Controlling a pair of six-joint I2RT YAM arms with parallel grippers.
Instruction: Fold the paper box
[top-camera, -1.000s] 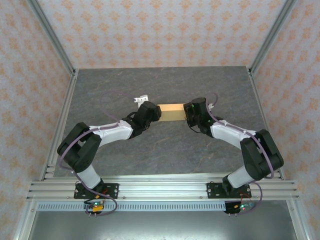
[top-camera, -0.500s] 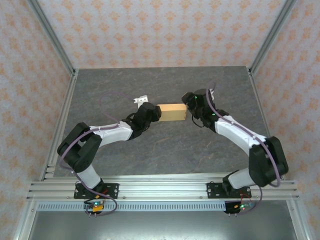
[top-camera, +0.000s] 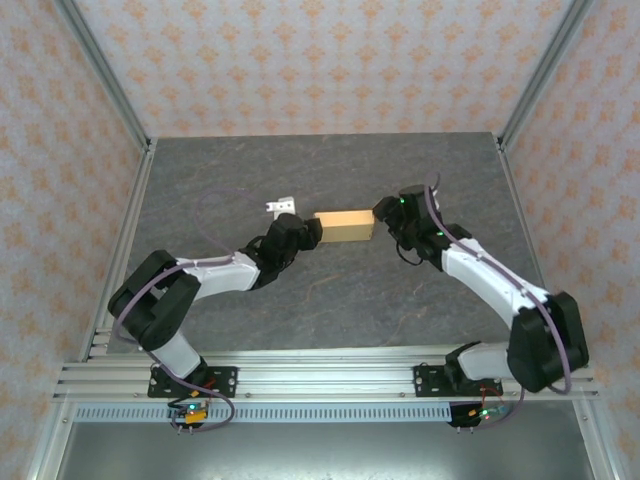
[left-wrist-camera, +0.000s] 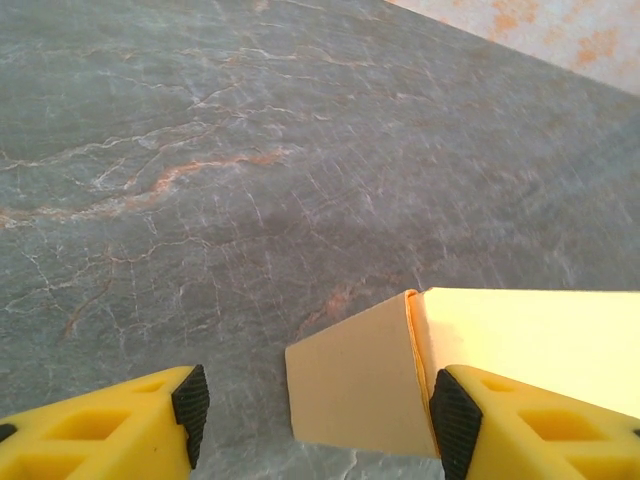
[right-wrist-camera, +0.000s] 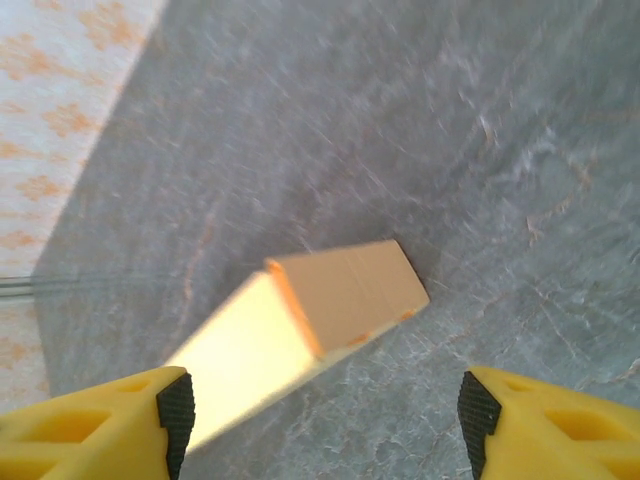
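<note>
Yellow fingers with black pads belong to the left claw (top-camera: 312, 230), which stands apart and clamps nothing. Seen from its wrist, the left claw (left-wrist-camera: 320, 410) has the near end of the paper box (left-wrist-camera: 530, 340) inside its span. That end sits close against the right-hand pad, touching it or just beside it, while the left-hand pad is well apart from the card with bare table (left-wrist-camera: 200, 200) in front of it. A spread like this reads as a claw guarding or steadying the end panel rather than pinching it.

Ahead of those fingertips, the paper box (top-camera: 345, 226) stands on its long narrow side on the grey stone-patterned table (top-camera: 330, 300), running across towards the other arm. It looks like a closed, narrow block. All faces in view are shut and no loose flap stands up, so the folding appears finished or nearly so. Whether the end tabs are fully tucked cannot be told.

At the far end, the right claw (top-camera: 386, 214) is also apart and empty. From its wrist, the right claw (right-wrist-camera: 326, 405) has the paper box (right-wrist-camera: 340, 290) just beyond its tips. The box's end panel faces the gap between the fingers but does not touch either one. The two claws flank the box at opposite ends, which suits pressing both end panels inward if any further squaring is needed.
</note>
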